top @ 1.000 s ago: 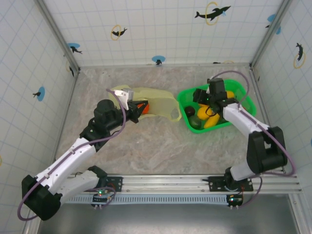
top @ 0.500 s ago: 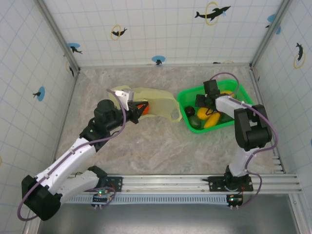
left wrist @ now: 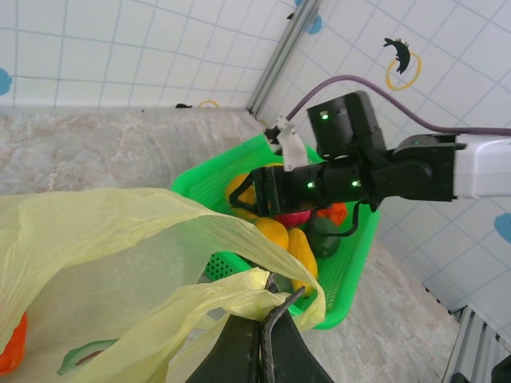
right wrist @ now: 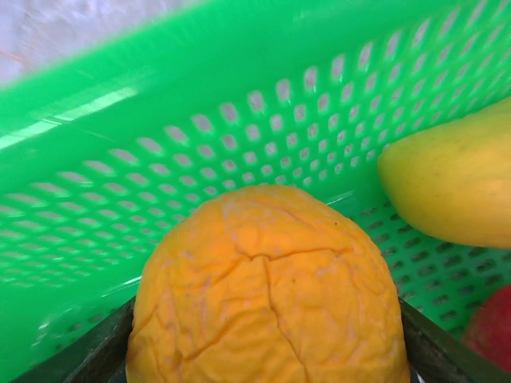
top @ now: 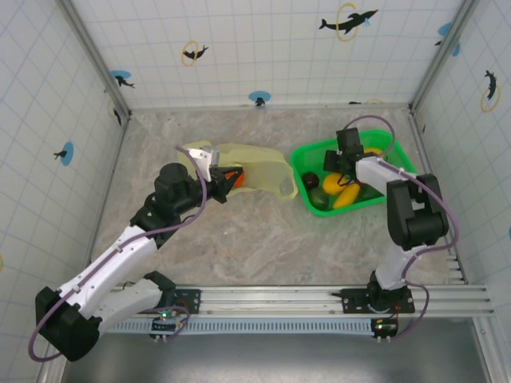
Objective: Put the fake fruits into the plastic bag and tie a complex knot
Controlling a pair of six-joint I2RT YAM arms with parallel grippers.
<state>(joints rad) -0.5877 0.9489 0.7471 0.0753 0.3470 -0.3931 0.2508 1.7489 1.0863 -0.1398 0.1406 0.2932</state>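
Observation:
The plastic bag (top: pixel 255 171) lies on the table left of the basket, its mouth facing it. My left gripper (top: pixel 217 185) is shut on the bag's bunched yellow-green rim (left wrist: pixel 247 287), holding the mouth up. One orange fruit (top: pixel 231 174) sits inside the bag. My right gripper (top: pixel 339 163) reaches down into the green basket (top: pixel 403 171). In the right wrist view a wrinkled orange fruit (right wrist: pixel 267 287) spans the whole gap between its dark fingers (right wrist: pixel 88 355), which press on both sides. A yellow fruit (right wrist: pixel 451 187) and a red one (right wrist: pixel 495 327) lie beside it.
The basket also holds a long yellow fruit (top: pixel 346 196), a dark green one (top: pixel 319 199) and a near-black one (top: pixel 310 182). The basket's perforated wall (right wrist: pixel 200 120) rises close behind the held fruit. Tiled walls enclose the marbled table (top: pixel 263 239).
My right arm has swung round and lowered its gripper into the basket, and the jaws have narrowed onto the orange fruit. The left gripper and the bag have stayed still.

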